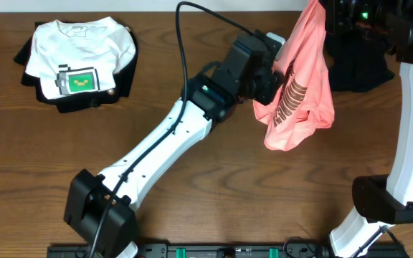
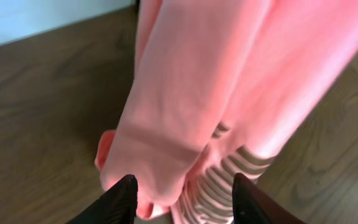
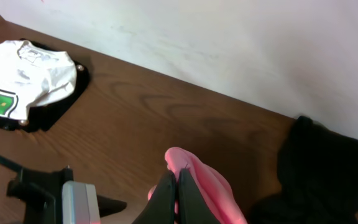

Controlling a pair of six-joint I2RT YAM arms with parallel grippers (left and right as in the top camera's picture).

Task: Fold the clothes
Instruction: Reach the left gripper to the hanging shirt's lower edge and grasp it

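Note:
The salmon-pink T-shirt hangs bunched in the air at the back right, its dark striped print showing. My right gripper is shut on a top fold of the pink shirt and holds it up. My left gripper is open, its two black fingers on either side of the shirt's hanging lower end; in the overhead view it is beside the shirt's left edge.
A folded white T-shirt with a green print lies on dark clothes at the back left. A dark garment lies at the back right, behind the pink shirt. A black cable arcs over the left arm.

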